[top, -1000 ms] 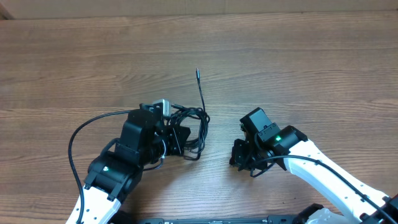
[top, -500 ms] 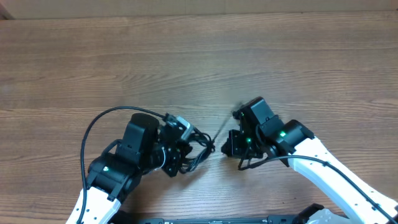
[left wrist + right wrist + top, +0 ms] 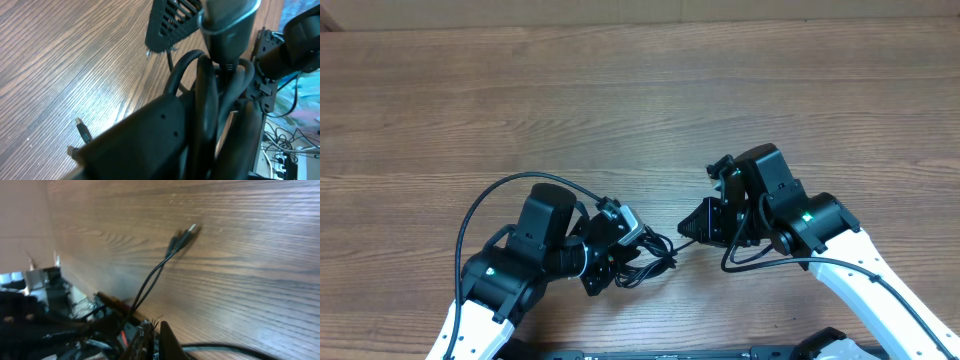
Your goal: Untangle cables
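Note:
A tangle of black cables (image 3: 652, 256) hangs over the table near its front edge, between my two grippers. My left gripper (image 3: 608, 256) is shut on the bundle, next to a silver-collared plug (image 3: 626, 222). In the left wrist view the black loops (image 3: 205, 95) and the plug (image 3: 227, 30) fill the frame above my fingers (image 3: 200, 160). My right gripper (image 3: 686, 230) sits just right of the tangle. In the right wrist view its fingers (image 3: 156, 337) are shut on nothing, beside thin black strands (image 3: 150, 282) that run out to a connector tip (image 3: 184, 236) above the wood.
The wooden table (image 3: 640, 100) stretches away behind both arms. My left arm's own black cable (image 3: 470, 215) arcs out to the left. A small loose connector end (image 3: 83, 132) hangs over the wood in the left wrist view.
My left gripper has dragged the bundle down toward the front edge. My right gripper rose, still shut; the free cable end that pointed away has been pulled in.

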You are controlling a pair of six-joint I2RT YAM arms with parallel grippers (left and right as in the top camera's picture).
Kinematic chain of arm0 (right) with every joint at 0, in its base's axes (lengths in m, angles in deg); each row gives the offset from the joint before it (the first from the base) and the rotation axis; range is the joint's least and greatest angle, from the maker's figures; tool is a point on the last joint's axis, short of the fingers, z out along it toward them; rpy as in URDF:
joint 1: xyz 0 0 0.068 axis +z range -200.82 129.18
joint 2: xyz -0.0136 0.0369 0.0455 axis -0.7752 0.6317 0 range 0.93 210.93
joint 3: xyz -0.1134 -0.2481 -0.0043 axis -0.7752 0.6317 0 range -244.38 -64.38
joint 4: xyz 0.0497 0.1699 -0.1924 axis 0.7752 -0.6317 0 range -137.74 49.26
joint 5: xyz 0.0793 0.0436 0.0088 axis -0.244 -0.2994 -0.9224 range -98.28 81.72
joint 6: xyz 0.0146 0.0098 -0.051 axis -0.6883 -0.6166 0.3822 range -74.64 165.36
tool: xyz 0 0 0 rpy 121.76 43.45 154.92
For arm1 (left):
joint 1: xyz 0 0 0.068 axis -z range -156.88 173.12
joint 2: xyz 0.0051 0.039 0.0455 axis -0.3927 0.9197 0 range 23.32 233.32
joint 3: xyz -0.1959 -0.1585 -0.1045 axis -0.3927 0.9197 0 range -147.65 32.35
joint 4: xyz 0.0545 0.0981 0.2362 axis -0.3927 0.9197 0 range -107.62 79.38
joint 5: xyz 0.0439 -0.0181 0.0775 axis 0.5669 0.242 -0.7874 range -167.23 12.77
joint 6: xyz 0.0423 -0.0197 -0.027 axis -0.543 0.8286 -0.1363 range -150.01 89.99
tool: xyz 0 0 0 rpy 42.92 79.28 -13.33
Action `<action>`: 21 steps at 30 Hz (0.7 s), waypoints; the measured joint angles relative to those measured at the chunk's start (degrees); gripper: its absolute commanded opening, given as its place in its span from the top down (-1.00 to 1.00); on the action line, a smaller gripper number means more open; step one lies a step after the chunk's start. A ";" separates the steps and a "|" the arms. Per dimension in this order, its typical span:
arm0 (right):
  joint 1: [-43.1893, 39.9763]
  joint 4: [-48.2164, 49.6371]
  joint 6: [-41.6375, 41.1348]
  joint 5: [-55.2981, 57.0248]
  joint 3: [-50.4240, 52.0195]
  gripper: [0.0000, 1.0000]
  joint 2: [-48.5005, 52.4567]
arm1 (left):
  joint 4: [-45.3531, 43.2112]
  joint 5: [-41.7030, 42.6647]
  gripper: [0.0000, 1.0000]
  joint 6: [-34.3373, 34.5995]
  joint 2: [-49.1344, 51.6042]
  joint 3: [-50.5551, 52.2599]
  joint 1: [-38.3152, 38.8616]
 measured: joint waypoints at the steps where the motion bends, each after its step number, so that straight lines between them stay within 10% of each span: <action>1: -0.02 -0.02 0.07 -0.74 0.00 0.92 0.00 | -0.07 0.33 0.91 -0.22 0.00 0.00 0.00; 12: -0.09 -1.01 -0.20 -2.80 0.00 0.85 0.00 | -1.40 -6.25 0.91 2.03 0.00 0.00 0.00; 21: -2.49 -3.41 6.36 -3.56 -2.32 0.63 -3.17 | -1.57 -12.15 0.91 20.41 2.99 -0.02 0.00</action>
